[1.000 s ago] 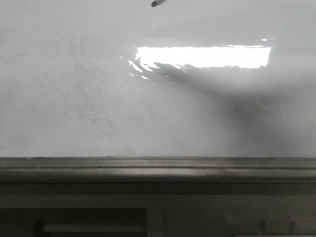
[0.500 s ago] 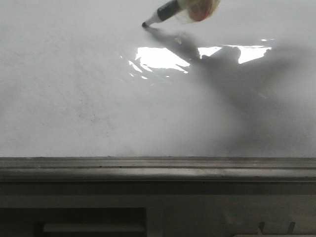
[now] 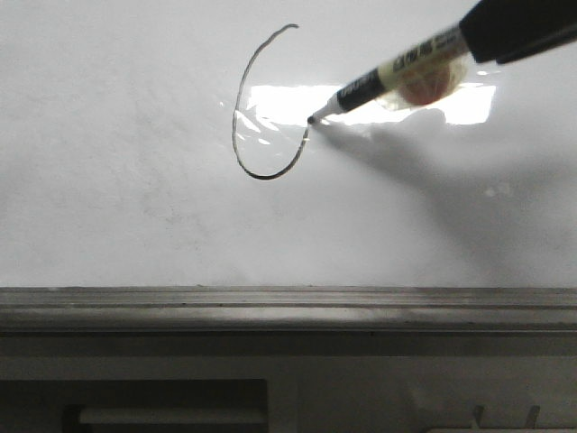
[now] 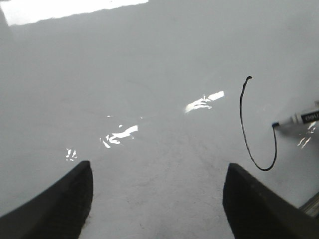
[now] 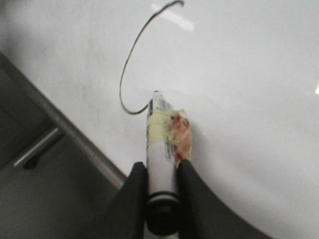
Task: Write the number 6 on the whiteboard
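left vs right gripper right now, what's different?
The black left gripper is open and empty, hovering over bare glossy whiteboard. The black right gripper is shut on the taped black-tipped marker pen, its tip at the unfinished thin black number 6. Both face the board.

Half-drawn number 6 on whiteboard
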`<state>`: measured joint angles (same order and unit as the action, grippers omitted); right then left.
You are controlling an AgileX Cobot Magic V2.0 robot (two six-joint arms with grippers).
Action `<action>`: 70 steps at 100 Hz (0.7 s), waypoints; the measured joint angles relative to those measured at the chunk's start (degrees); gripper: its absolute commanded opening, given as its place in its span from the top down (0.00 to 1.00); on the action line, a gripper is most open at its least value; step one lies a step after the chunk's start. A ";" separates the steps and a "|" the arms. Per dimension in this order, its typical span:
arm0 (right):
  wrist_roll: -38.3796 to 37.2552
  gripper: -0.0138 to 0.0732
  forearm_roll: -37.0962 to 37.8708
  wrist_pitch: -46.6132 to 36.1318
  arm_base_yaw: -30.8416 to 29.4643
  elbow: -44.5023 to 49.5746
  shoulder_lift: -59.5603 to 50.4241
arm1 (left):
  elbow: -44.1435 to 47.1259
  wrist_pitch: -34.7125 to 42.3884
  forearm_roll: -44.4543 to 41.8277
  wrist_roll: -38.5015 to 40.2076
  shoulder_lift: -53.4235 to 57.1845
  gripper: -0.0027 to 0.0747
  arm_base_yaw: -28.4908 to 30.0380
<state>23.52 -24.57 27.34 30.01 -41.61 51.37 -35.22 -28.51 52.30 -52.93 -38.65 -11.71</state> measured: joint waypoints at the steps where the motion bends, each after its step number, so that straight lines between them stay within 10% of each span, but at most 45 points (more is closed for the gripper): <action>1: -0.13 0.89 0.00 -0.27 0.00 0.00 0.00 | 0.00 0.00 0.00 0.00 0.00 0.33 0.00; 34: -0.25 0.89 -1.57 -2.66 6.13 -5.25 8.89 | 0.00 0.00 0.25 0.00 0.00 0.33 0.00; 70: -0.15 0.89 0.17 15.24 7.81 -12.25 7.25 | 0.00 -8.26 8.96 -10.79 -0.86 0.33 -1.75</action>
<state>23.37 -24.40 42.59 37.81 -53.87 58.63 -35.22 -36.77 61.26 -63.72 -39.50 -13.46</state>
